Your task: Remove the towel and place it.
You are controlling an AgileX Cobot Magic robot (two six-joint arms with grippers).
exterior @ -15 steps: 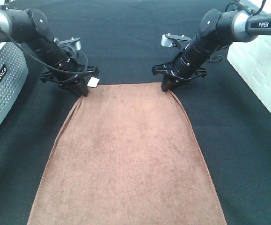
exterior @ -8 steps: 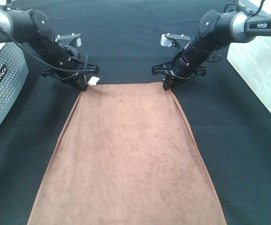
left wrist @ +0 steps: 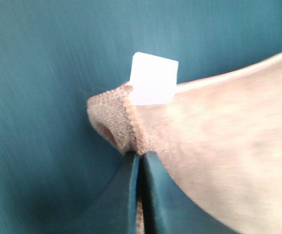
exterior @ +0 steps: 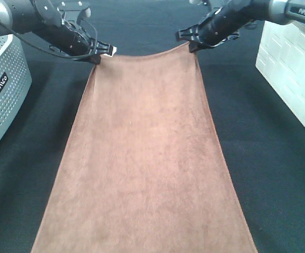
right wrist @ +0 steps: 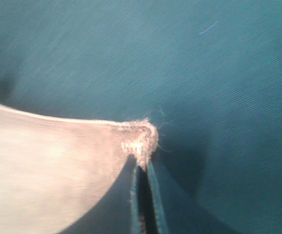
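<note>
Between left claw and right claw: towel far edge strung, sagging slightly; rest lying on desk below claws. Each claw pinched tight on one corner, left beside white tag. Raise both evenly, hold spacing, mind corner slip.

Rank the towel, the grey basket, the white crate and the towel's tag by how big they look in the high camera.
1. towel, by far the largest.
2. grey basket and white crate: look alike, both cut off at the picture's edges, so unranked.
3. tag, the smallest.
</note>
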